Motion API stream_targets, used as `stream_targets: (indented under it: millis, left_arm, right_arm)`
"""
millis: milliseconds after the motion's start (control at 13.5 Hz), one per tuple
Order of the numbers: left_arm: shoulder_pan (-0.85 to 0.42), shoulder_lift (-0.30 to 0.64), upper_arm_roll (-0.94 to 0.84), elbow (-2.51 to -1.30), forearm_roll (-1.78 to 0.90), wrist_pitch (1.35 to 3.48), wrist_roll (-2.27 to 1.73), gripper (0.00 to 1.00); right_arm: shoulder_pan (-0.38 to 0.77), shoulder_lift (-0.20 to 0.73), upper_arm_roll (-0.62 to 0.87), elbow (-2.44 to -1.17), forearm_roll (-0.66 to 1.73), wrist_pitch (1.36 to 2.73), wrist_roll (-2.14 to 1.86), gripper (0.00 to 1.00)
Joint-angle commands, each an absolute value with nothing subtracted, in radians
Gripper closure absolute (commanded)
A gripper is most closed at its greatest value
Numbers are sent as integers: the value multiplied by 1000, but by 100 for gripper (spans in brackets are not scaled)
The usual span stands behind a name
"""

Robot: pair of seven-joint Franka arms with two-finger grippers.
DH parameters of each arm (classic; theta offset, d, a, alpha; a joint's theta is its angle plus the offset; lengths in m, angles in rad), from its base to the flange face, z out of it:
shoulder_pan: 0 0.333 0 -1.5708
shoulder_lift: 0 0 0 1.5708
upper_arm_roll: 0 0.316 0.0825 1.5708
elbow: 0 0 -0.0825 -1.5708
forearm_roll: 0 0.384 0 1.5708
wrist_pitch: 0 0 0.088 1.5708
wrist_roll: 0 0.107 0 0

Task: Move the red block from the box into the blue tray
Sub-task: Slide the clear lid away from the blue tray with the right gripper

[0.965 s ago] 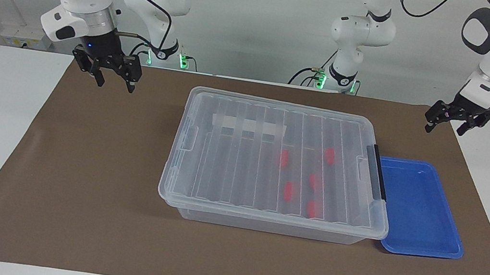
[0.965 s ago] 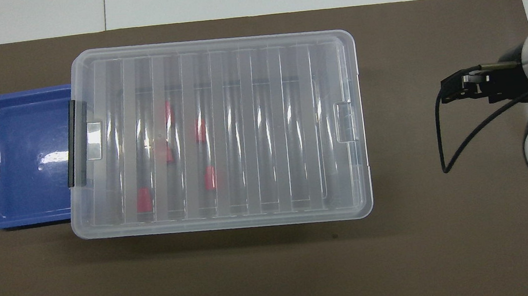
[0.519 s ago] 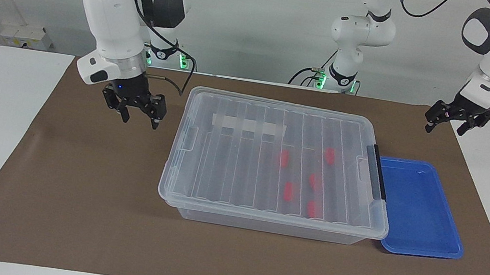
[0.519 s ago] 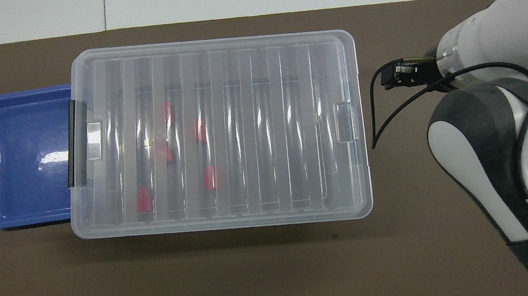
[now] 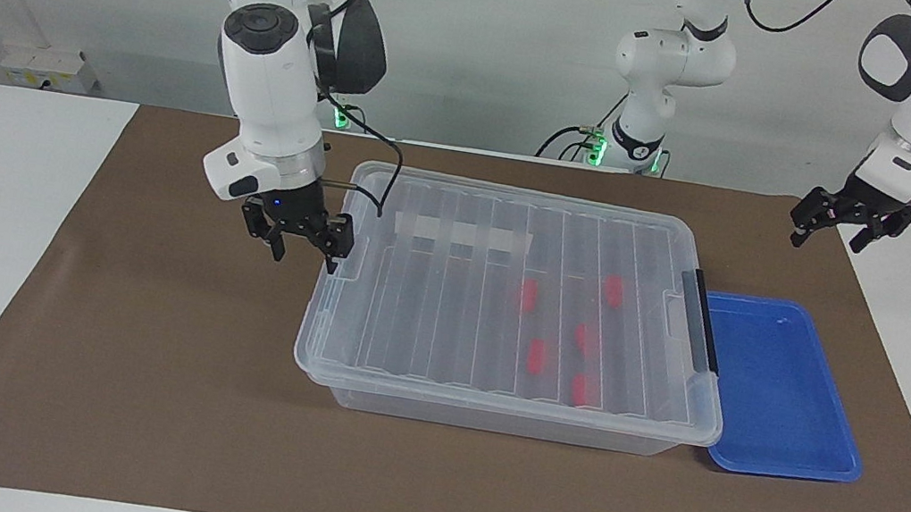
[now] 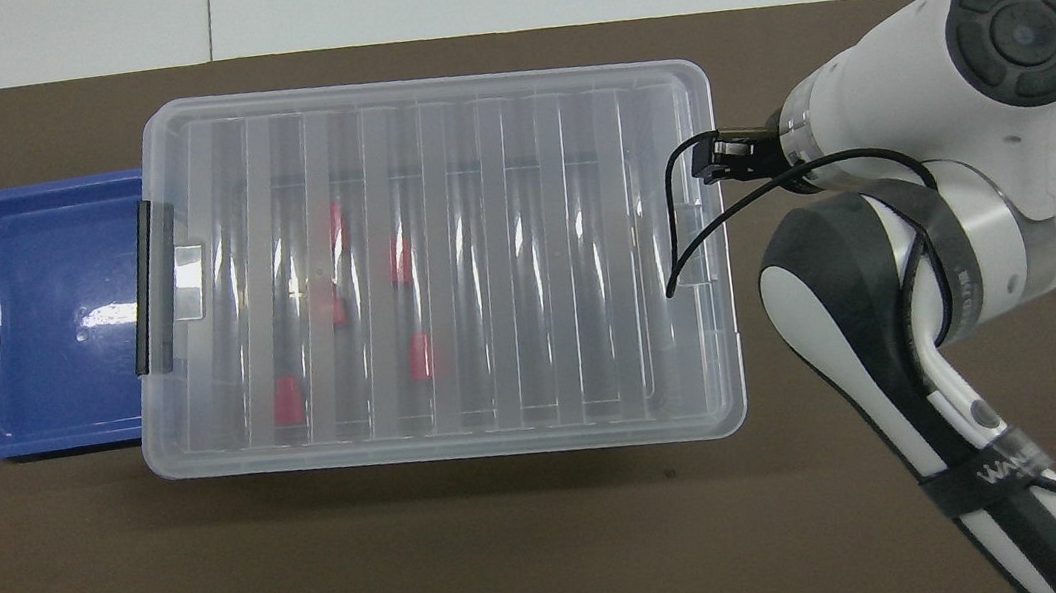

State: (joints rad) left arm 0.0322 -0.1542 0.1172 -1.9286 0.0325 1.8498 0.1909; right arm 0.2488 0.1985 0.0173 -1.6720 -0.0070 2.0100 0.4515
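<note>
The box (image 5: 428, 315) (image 6: 534, 265) lies on the mat with its ribbed clear lid on. Several red blocks show through the lid, among them one red block (image 5: 536, 355) (image 6: 400, 260). They lie in the half toward the black latch handle (image 5: 703, 320) (image 6: 149, 288). The blue tray (image 5: 779, 386) (image 6: 47, 315) sits against that end with nothing in it. My right gripper (image 5: 304, 260) is open and holds nothing. It hangs low at the box's other end, one fingertip over the lid's rim. My left gripper (image 5: 826, 242) waits open above the mat's corner.
A brown mat (image 5: 134, 352) covers the white table. A clear latch tab (image 5: 347, 253) (image 6: 688, 242) sits on the box's end under the right gripper. The right wrist's black cable (image 6: 683, 247) loops over that end. The left arm's base (image 5: 637, 143) stands at the robots' edge.
The right arm has swung from over the mat's corner to the box's end and come lower, with its gripper still open. The left arm, box, blocks and tray have not moved.
</note>
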Motion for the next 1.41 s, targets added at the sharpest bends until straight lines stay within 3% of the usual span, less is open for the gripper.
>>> stream_targets:
  millis: [0,223,742,1336]
  left_arm:
    - [40,-172,114,-1944,43,1861,192,0]
    - [40,-172,114,-1944,43,1859,192,0]
    - [40,-172,114,-1944,43,1861,192,0]
    - [40,-172,114,-1944,43,1859,192,0]
  right_arm:
    - [265,195,21,-1715,-25,2042,474,16]
    - [267,183,21,-1776,-25,2094,469,16]
    - [246,147,18,-1832,-29,2069,407,16]
    - [74,123,20,-1836,-29,2016,76,16]
